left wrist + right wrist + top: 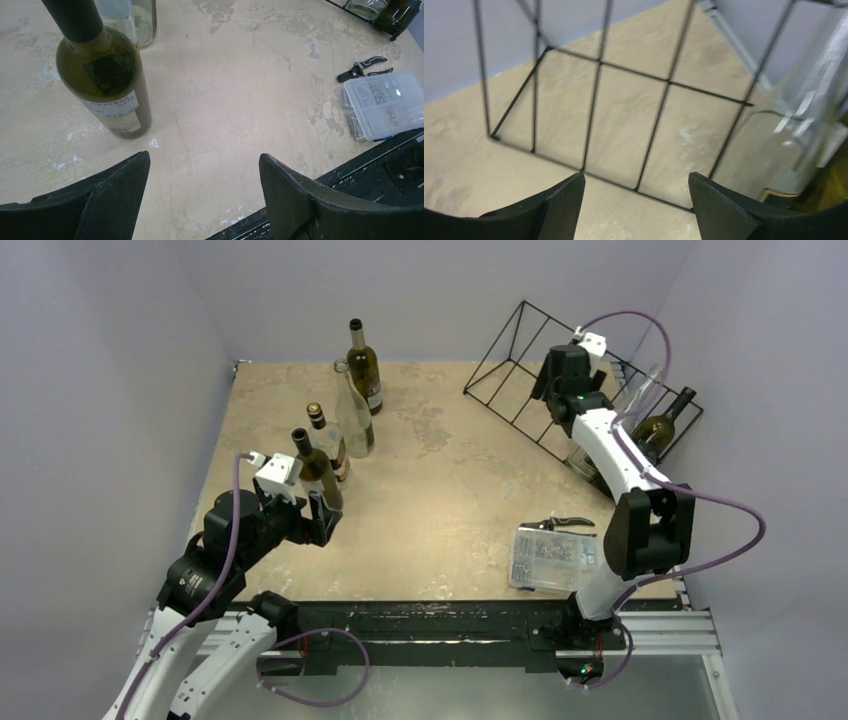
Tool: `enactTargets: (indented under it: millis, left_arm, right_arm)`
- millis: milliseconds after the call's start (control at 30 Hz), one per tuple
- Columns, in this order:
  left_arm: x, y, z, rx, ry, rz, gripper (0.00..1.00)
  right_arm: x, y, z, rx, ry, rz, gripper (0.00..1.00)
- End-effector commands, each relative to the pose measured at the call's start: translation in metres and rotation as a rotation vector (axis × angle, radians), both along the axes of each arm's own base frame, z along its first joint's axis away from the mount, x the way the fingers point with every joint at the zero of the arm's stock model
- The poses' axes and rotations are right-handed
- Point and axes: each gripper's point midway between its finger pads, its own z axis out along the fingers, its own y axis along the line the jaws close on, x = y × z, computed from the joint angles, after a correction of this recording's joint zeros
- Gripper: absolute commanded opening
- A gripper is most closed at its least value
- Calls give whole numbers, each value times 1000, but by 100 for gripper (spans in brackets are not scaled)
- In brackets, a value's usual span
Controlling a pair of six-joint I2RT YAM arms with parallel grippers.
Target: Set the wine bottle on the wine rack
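Observation:
Several wine bottles stand at the left of the table. The nearest is an olive-green wine bottle (318, 478) (107, 80) with a black cap and a pale label. My left gripper (322, 525) (204, 160) is open near it, high above the table, with nothing between the fingers. The black wire wine rack (520, 360) (596, 95) stands at the back right. It holds a clear bottle (642, 392) (794, 125) and a dark green bottle (665, 428). My right gripper (552, 380) (636, 177) hovers open and empty over the rack's free slots.
Behind the nearest bottle stand a labelled bottle (330, 440), a clear one (355, 415) (135, 20) and a dark one (363, 365). A clear plastic parts box (552, 558) (382, 102) and black pliers (560, 524) (362, 67) lie near the right arm's base.

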Motion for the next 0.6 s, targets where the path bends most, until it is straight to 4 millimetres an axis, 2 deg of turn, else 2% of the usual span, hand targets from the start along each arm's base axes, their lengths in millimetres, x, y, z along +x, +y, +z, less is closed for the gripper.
enactTargets:
  millis: [0,167,333,433,500,567]
  left_arm:
    - [10,1,5,-1,-25,25,82]
    - [12,3,4,-1,-27,43,87]
    - [16,7,4,5,-30,73,93]
    - [18,9,2,13,-25,87,96]
    - [19,10,0,16,-22,96,97]
    - [20,11,0,18,-22,104,97]
  right_arm:
    - [-2,64,14,-44,-44,211,80]
    - [-22,137,-4,0,-17,432,80]
    - [-55,187,-16,64,-50,585,80]
    - [-74,202,-15,68,-86,651,80]
    - [-82,201,-14,73,-109,661,80]
    - [-92,202,-21,99,-106,676,80]
